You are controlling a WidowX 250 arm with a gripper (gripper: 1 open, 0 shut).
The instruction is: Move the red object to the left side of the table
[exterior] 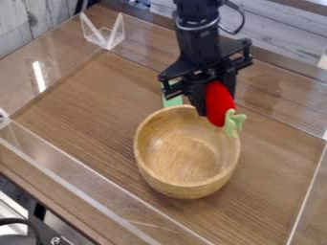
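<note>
At the near edge, toward 7 o'clock, a dark ringed part (18,230) was cut off by the picture's border, so what it belonged to could not be told. Just beyond it ran a low clear wall (79,188), see-through enough that its edges were hard to follow against the brown wood-grain counter (76,120).

The round light wooden bowl (186,161) sat on the counter, a little toward 5 o'clock from the middle of the view, its inside bare and pale. At the bowl's 1 o'clock, the red object (220,100) hung over the rim, rounded, tilted with its light green stem end pointing down toward 5 o'clock. The stem overlapped the rim in this view; whether the two touched could not be told. The upper part of the red object was hidden behind dark fingers.

The black gripper (208,88) held the red object, its fingers drawn in narrow around it; the exact contact on the far side was out of sight. Just beyond the bowl's 12 o'clock, a green block (173,100) showed only in part, mostly covered by the gripper.

Farther off, toward 11 o'clock, stood a clear angular piece (102,31), its outline faint.
</note>
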